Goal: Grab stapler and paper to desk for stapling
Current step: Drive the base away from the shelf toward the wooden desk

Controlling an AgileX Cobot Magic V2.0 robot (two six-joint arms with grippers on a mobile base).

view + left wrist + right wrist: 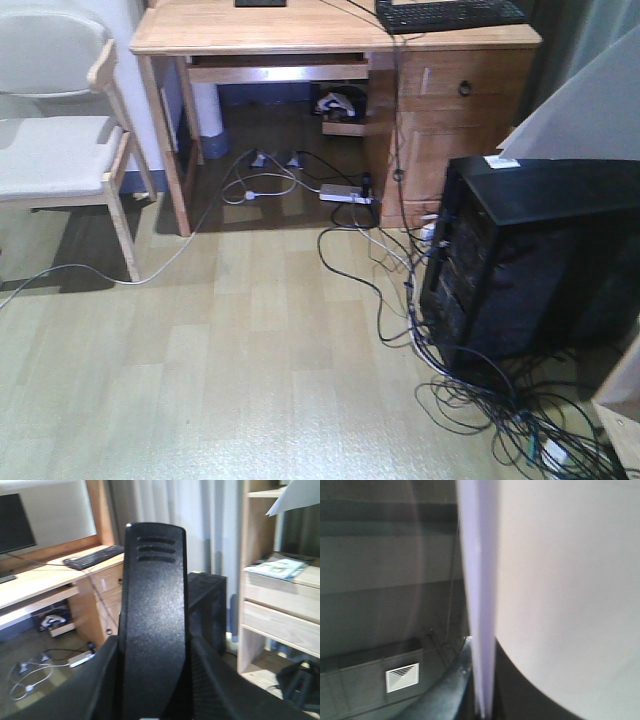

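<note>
Stapler [154,620] and paper [560,590] both gripped, well apart from the tabletop [300,25].
Stapler stands upright at the centre of the left wrist view, left fingers [102,685] clamped on its lower end. Paper runs edge-on up the right wrist view with the right fingers [452,685] clamped on its bottom edge, and shows as a pale sheet at the upper right of the front view. Tabletop spans the top of that view with a keyboard [450,14] on it. A black computer tower [540,260] stands on the floor at right.

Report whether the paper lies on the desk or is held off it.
Held off it: the paper sits pinched edge-on in the right hand, clear of the desk, not on it.
</note>
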